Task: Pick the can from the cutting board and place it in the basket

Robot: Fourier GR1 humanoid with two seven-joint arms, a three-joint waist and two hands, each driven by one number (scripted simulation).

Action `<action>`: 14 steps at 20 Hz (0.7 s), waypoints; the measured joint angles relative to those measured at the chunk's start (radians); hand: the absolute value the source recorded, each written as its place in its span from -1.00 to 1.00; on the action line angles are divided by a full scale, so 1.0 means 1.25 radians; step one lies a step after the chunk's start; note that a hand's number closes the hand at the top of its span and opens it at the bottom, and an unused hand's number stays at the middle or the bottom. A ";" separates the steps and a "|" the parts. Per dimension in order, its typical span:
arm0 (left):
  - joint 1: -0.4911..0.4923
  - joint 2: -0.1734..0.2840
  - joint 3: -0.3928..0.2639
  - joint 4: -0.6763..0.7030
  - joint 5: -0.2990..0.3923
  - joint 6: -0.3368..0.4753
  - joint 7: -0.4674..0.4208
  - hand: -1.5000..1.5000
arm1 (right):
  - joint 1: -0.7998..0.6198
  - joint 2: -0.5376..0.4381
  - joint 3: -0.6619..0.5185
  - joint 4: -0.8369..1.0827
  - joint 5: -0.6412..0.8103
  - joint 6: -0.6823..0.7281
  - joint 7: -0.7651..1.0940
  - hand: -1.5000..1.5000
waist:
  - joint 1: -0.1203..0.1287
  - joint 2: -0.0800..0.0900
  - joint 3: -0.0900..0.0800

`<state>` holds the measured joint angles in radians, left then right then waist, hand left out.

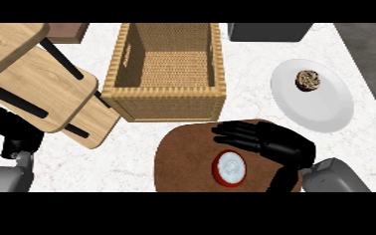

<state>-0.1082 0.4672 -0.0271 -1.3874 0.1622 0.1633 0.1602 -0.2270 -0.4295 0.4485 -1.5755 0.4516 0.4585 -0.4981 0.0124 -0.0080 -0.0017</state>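
The can (230,167) stands upright on the round brown board (183,154), with its red side and pale top visible. The right hand (275,144) is over the board, its fingers (235,134) straight and close together above the can and its thumb (283,179) down at the can's right side. The can sits in the gap between the fingers and the thumb, and nothing is curled around it. Beyond the fingertips is the basket (165,99). To the right of the fingers, a white plate (323,109) holds a small pastry (309,80). The left hand (16,142) shows at the left edge; I cannot tell how its fingers are.
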 measured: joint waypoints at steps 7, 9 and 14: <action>-0.010 -0.010 0.009 0.009 -0.012 -0.010 -0.006 0.00 | -0.025 0.043 0.016 0.035 0.034 0.008 0.028 -1.00 | -0.001 0.000 0.000; -0.012 -0.014 0.013 0.004 -0.013 -0.010 -0.001 0.00 | -0.015 0.049 0.025 0.039 0.051 0.002 0.028 -1.00 | -0.001 0.000 0.000; -0.014 -0.018 0.017 -0.003 -0.020 -0.019 0.012 0.00 | -0.015 0.085 0.042 0.056 0.075 0.000 0.050 -1.00 | 0.000 0.001 0.000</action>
<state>-0.1252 0.4444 -0.0063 -1.3913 0.1369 0.1400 0.1752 -0.2461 -0.3232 0.5012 -1.5051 0.5458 0.4588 -0.4356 0.0122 -0.0073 -0.0023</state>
